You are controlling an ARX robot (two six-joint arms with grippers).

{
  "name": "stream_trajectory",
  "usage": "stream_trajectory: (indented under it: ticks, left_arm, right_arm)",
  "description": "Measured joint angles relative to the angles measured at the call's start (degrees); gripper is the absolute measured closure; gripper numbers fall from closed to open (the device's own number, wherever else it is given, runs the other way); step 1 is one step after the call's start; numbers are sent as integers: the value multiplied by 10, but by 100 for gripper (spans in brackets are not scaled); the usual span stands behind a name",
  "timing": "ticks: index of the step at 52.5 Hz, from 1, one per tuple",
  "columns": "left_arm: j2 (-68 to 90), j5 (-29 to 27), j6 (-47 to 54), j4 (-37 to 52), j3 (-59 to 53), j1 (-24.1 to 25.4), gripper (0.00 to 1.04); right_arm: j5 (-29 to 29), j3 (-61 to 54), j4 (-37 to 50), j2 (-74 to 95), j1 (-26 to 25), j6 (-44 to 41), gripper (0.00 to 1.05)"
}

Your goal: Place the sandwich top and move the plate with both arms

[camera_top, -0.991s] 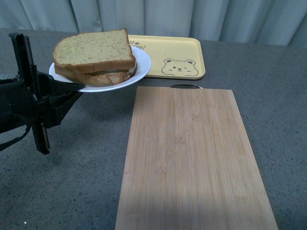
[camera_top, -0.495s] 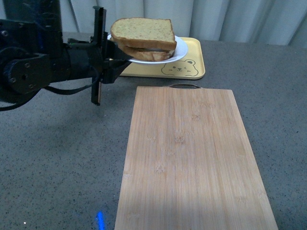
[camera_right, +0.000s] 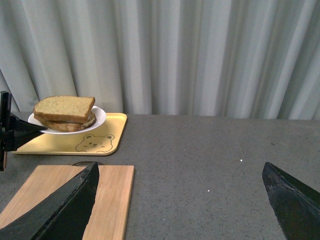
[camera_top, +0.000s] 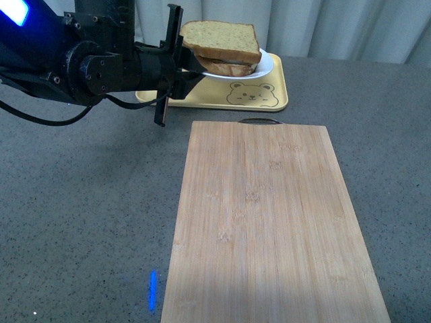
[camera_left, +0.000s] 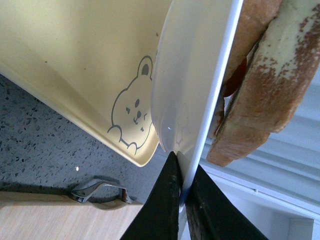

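The white plate (camera_top: 267, 67) hangs in the air over the yellow tray, carrying a closed sandwich. The sandwich top (camera_top: 221, 38), a tan speckled slice with brown crust, lies flat on the lower slice. My left gripper (camera_top: 190, 69) is shut on the plate's left rim. In the left wrist view the black fingertips (camera_left: 171, 172) pinch the thin rim of the plate (camera_left: 192, 75), with the sandwich top (camera_left: 286, 65) beyond. My right gripper (camera_right: 180, 169) is open over bare table, well to the right of the plate (camera_right: 100, 118) and the sandwich top (camera_right: 65, 107). The front view does not show it.
A yellow tray with a bear drawing (camera_top: 275, 82) lies at the back under the plate. A long wooden cutting board (camera_top: 269, 222) with a metal handle (camera_top: 261, 121) fills the centre-right of the grey table. Curtains close off the back.
The left arm has carried the plate and sandwich to the right, from the table's left side to above the yellow tray. The grip on the rim has held.
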Motion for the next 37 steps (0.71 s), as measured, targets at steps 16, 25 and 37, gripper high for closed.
stream_trajectory:
  ticks: [16, 25, 37]
  left_arm:
    - [19, 4, 46, -81, 33, -6, 101]
    - [24, -5, 50, -97, 44, -2, 101]
    - [24, -10, 50, -98, 47, 1, 81]
  right_arm:
    - [0, 0, 0, 0, 0, 0, 9]
    - [0, 0, 0, 0, 0, 0, 9]
    - [0, 0, 0, 0, 0, 0, 9]
